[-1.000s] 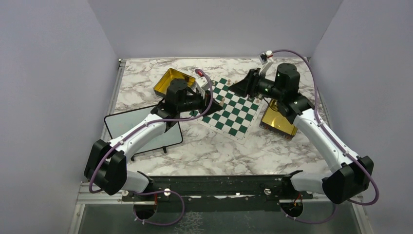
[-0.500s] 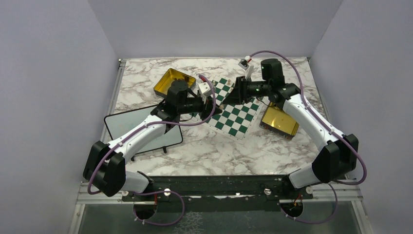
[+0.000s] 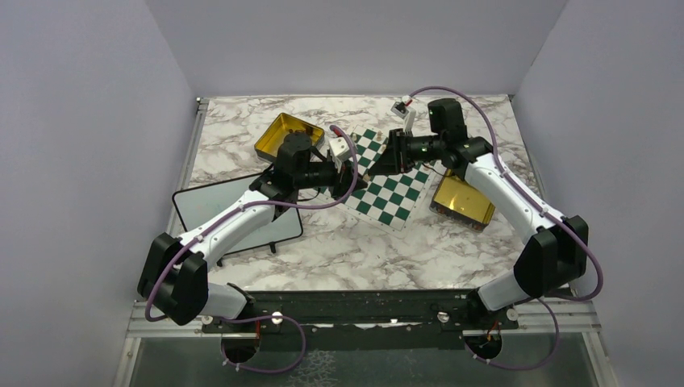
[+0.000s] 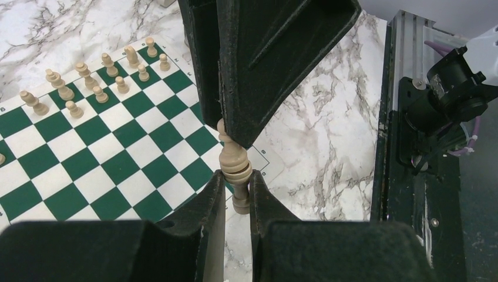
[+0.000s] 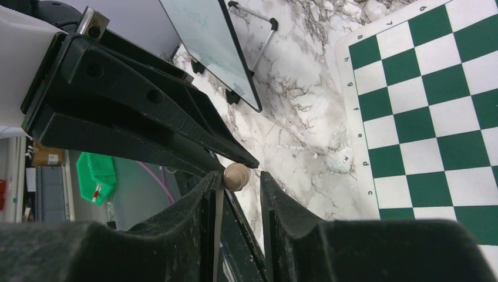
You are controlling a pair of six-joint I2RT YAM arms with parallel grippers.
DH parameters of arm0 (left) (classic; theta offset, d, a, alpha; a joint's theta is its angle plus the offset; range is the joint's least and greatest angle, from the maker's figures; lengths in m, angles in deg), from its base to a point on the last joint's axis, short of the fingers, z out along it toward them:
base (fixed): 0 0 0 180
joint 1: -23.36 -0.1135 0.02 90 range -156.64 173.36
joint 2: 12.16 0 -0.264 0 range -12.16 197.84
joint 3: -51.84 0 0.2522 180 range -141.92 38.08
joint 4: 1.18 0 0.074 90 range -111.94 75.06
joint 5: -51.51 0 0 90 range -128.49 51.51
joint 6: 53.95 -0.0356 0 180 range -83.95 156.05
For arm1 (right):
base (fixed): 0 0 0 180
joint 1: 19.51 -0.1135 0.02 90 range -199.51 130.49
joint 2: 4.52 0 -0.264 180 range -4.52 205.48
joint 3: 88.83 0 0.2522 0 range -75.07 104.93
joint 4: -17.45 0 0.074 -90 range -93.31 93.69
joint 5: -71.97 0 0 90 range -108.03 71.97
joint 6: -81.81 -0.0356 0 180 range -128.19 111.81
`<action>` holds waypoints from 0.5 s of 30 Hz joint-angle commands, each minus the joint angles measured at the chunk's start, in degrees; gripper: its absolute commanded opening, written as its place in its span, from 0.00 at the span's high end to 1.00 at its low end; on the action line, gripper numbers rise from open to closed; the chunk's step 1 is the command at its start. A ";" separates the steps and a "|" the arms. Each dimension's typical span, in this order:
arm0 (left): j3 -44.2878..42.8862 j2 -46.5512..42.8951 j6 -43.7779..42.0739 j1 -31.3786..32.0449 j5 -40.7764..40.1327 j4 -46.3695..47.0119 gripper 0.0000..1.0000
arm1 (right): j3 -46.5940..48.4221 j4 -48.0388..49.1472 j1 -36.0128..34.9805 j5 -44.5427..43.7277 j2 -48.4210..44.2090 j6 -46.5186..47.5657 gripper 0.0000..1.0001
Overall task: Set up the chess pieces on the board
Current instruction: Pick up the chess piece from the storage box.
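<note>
The left tool (image 4: pixel 237 187) is clamped on the waist of a pale chess piece (image 4: pixel 234 160), which hangs high above the board (image 4: pixel 126 154) with its head toward the right tool (image 5: pixel 240 177). That tool meets it head-on from the opposite side. Its jaws stand a little apart around the round head, one pad against it and a sliver of gap at the other, so I judge it has no real grip yet.

The risk lies in the handover. If the left tool lets go before the right one has pinched, the piece drops and may roll off the board onto the worktop (image 3: pixel 363 250). The head is small and rounded, a poor hold, and pinched there alone the piece could swivel or squirt out. If both tools hold and either pulls, it may twist loose. The two sets of fingertips almost touch, so a small misjudged move would knock them together.

The set chess pieces (image 4: pixel 101 94) stand ahead and to the left of the left tool, well apart from it. The whiteboard (image 3: pixel 202 208) lies beyond the right tool's tips, behind the left tool. One gold tin (image 3: pixel 278 133) sits beside the left tool's wrist, another (image 3: pixel 464 201) under the right arm behind its tool. Only the opposing fingers block either tool
</note>
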 commanded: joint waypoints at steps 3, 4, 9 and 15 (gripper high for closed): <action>0.49 -1.08 -1.38 0.41 1.96 -0.25 0.99 | 1.27 0.90 -0.38 2.24 1.23 -1.02 0.67; 0.49 -1.07 -1.47 0.41 2.03 -0.24 0.99 | 1.17 1.09 -0.47 2.21 1.19 -1.08 0.67; 0.57 -0.83 -1.47 0.41 2.22 -0.33 0.99 | 0.89 1.72 -0.57 2.25 1.43 -1.37 0.73; 0.53 -0.83 -1.78 0.41 2.24 -0.60 0.99 | 0.97 2.62 -0.57 2.72 1.65 -1.61 0.74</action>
